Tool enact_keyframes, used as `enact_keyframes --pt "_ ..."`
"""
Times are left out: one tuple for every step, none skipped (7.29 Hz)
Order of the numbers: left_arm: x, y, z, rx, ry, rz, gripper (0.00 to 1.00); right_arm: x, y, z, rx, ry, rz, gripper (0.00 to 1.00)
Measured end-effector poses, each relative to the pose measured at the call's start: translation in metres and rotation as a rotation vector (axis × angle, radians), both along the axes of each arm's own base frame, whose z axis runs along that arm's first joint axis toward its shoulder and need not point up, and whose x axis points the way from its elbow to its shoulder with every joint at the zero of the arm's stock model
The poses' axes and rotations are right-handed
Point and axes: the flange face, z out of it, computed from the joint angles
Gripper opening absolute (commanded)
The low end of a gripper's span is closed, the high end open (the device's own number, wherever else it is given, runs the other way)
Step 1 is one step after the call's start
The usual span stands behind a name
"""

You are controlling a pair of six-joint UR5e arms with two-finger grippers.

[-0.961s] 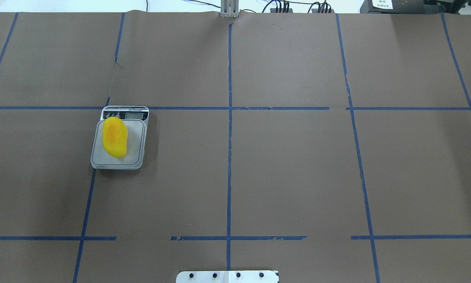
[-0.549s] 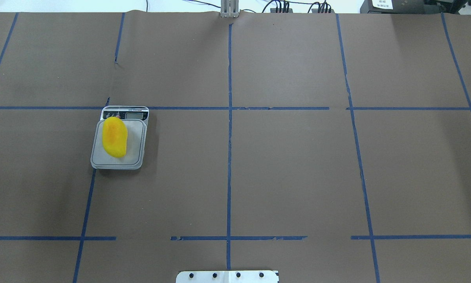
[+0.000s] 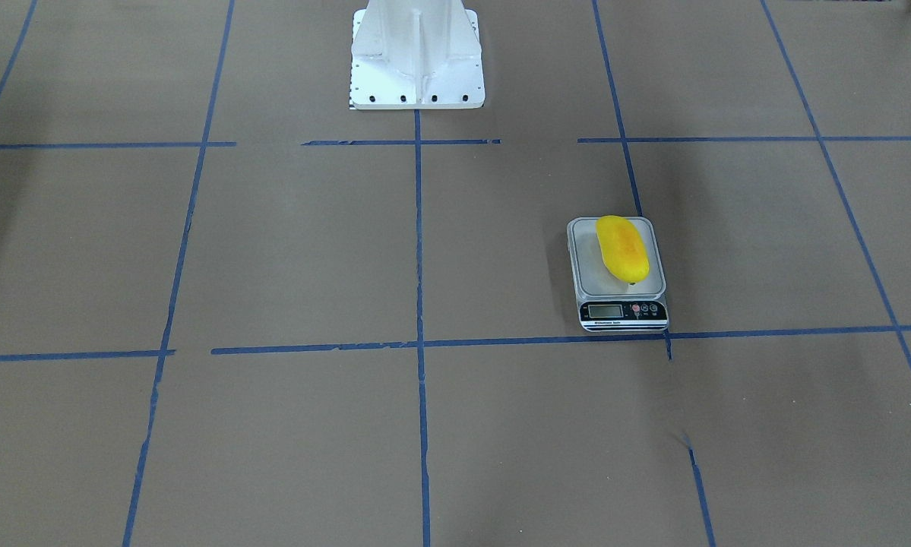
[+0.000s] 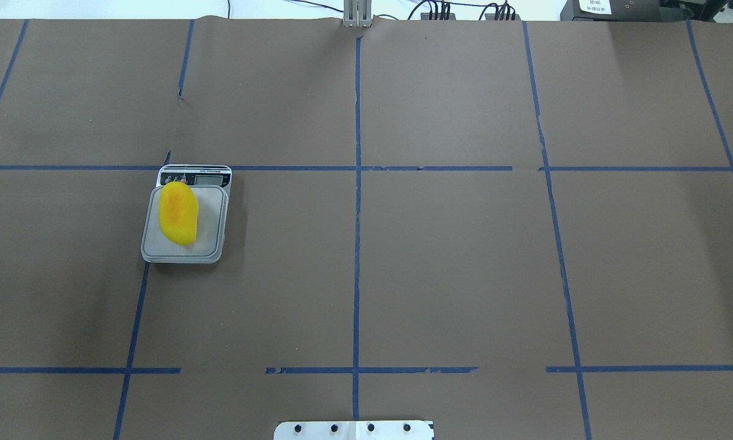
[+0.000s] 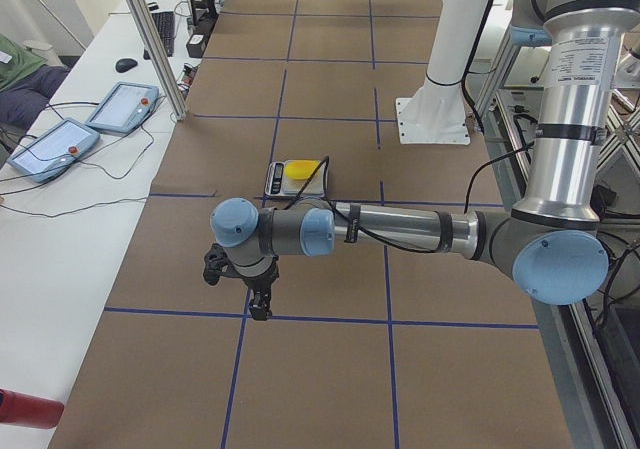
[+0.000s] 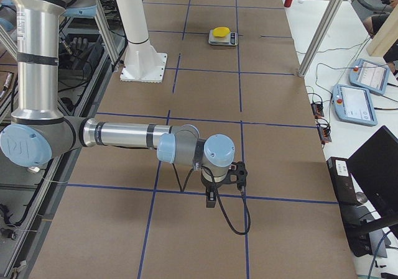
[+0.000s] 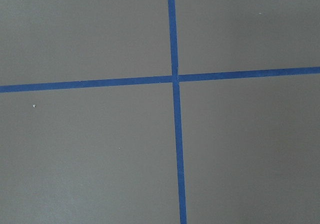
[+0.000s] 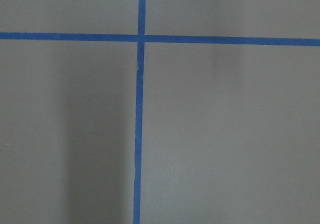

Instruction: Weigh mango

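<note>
The yellow mango [image 4: 179, 212] lies on the left half of the scale's grey platform [image 4: 213, 235], which stands on the table's left side. It also shows in the front view [image 3: 622, 248] and both side views [image 5: 303, 170] [image 6: 219, 32]. The scale's display panel [image 3: 621, 311] faces away from the robot. My left gripper [image 5: 262, 304] hangs above the table near its left end, well away from the scale. My right gripper [image 6: 211, 198] hangs above the table near its right end. Both show only in side views, so I cannot tell if they are open or shut. Both wrist views show only brown paper and blue tape.
The robot's white pedestal [image 3: 415, 57] stands at the table's near middle edge. Blue tape lines [image 4: 356, 244] grid the brown paper. Pendants [image 5: 120, 107] [image 6: 365, 74] and cables lie on the white side benches. A red object [image 5: 25, 409] sits at the left end.
</note>
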Motion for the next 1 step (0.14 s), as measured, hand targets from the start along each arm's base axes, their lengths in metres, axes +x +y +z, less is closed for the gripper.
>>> enact_keyframes --pt "0.0000 0.0000 0.0002 0.000 0.000 0.000 1.00 0.0000 0.0002 0.0002 -0.001 0.000 0.000 1.00"
